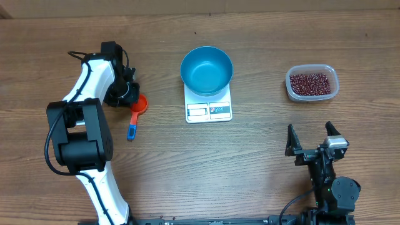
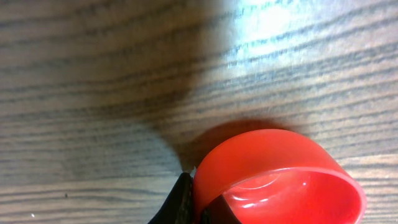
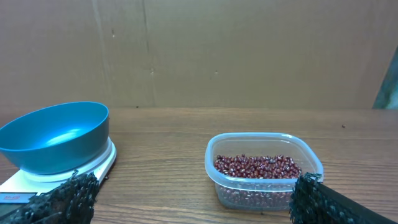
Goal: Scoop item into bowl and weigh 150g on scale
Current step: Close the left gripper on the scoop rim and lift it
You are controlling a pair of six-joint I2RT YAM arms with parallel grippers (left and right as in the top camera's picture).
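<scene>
Overhead view: the beans (image 1: 310,82) are seen inside a clear plastic tub (image 1: 335,89), at the far right of the wooden table (image 1: 250,169).
Bowl: the blue bowl (image 1: 206,70) is placed on the white scale (image 1: 209,111) at the middle of the table, well apart from the tub.
Scale: its label panel is turned toward the robot.
Scoop: a red measuring scoop (image 1: 139,104) with a blue handle (image 1: 132,129) is laid on the table, left of the scale.
Left claw: the left gripper (image 1: 129,95) is clamped on the rim of the scoop's red cup; in the left wrist view a dark finger (image 2: 183,202) is pressed against the cup wall.
Right claw: the right gripper (image 1: 310,139) is held wide with nothing between its fingers, near the front edge and well apart from the tub.
</scene>
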